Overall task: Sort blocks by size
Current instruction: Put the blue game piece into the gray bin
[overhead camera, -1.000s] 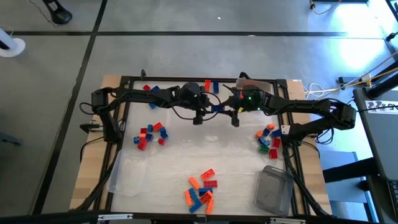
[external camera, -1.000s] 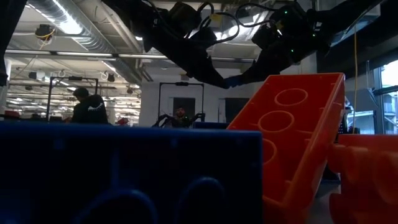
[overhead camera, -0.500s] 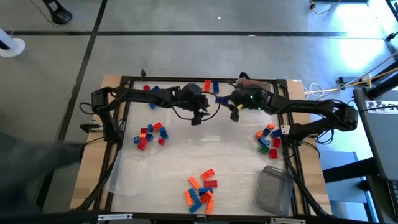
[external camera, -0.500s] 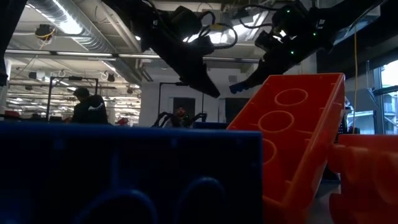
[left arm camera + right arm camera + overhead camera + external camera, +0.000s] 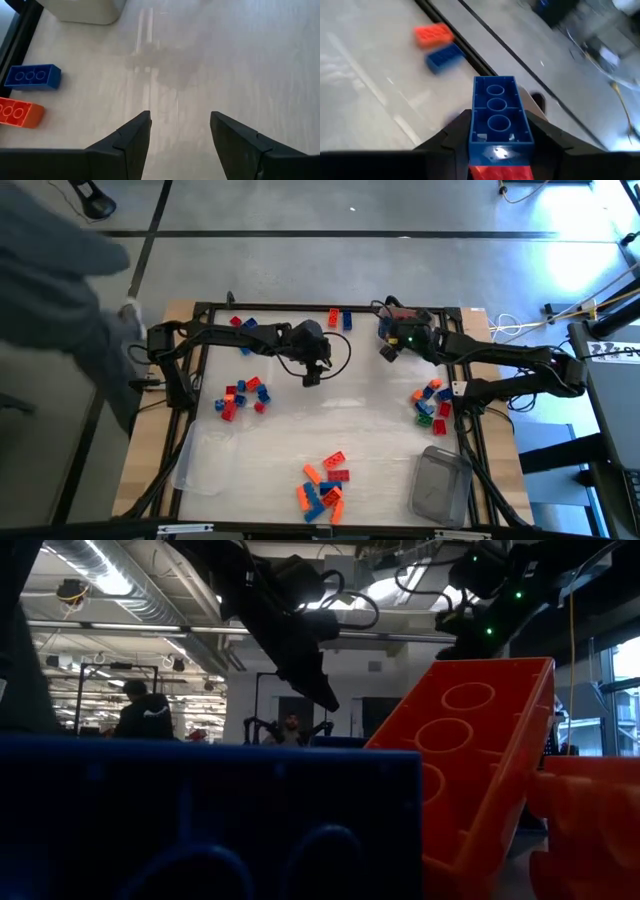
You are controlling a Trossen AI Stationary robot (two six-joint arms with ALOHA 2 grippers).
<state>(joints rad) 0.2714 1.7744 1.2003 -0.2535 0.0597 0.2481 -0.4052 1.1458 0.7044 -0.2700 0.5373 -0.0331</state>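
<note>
Blue plastic fills the right pincer (image 5: 497, 142): it is clamped on a blue three-stud block (image 5: 496, 117) with a red piece beneath it, raised over the bench's (image 5: 330, 420) far right part. Left of it, the left pincer (image 5: 180, 131) gapes with nothing between its fingers, above bare bench. Outward lie the loose blocks: a far-edge pair (image 5: 339, 318), a left cluster (image 5: 243, 397), a right cluster (image 5: 431, 403) and a near heap (image 5: 325, 482).
</note>
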